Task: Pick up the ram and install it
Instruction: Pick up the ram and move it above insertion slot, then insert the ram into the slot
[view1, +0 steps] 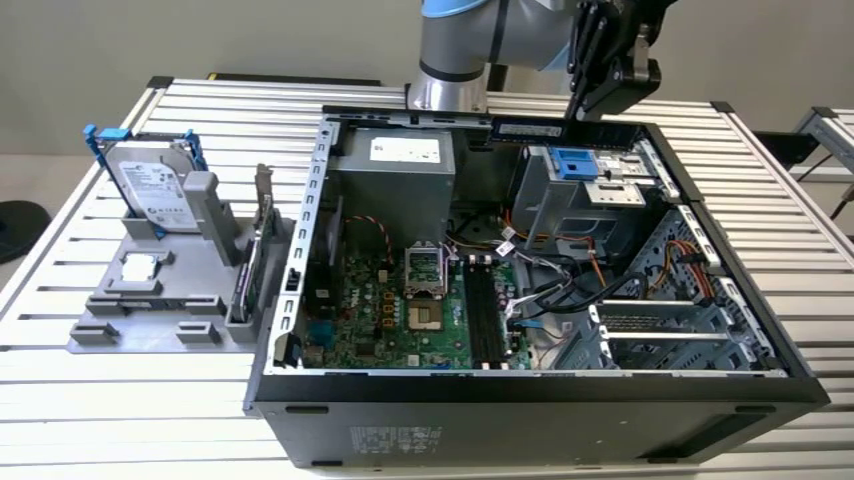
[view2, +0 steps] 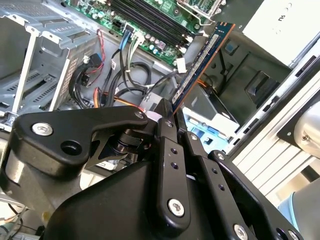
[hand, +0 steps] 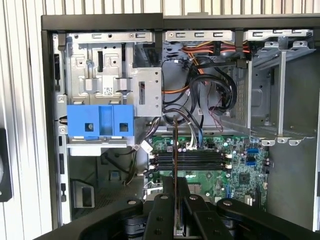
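Observation:
The ram (view1: 554, 130) is a long dark stick that hangs level above the back of the open computer case (view1: 534, 388). My gripper (view1: 589, 112) is shut on it from above. In the second wrist view the ram (view2: 202, 65) juts out from between the black fingers (view2: 167, 150), its gold edge towards the motherboard. The first wrist view looks along its thin edge, with the ram (hand: 175, 150) over the black memory slots (hand: 192, 159). Those memory slots (view1: 487, 315) lie well below and in front of the stick in the exterior view.
A grey fixture (view1: 134, 320) on the exterior view's left carries a silver hard drive in a blue frame (view1: 154, 185) and a card with a metal bracket (view1: 254, 250). Inside the case are a grey power supply (view1: 394, 165), a blue drive bracket (view1: 577, 162) and loose cables (view1: 561, 285).

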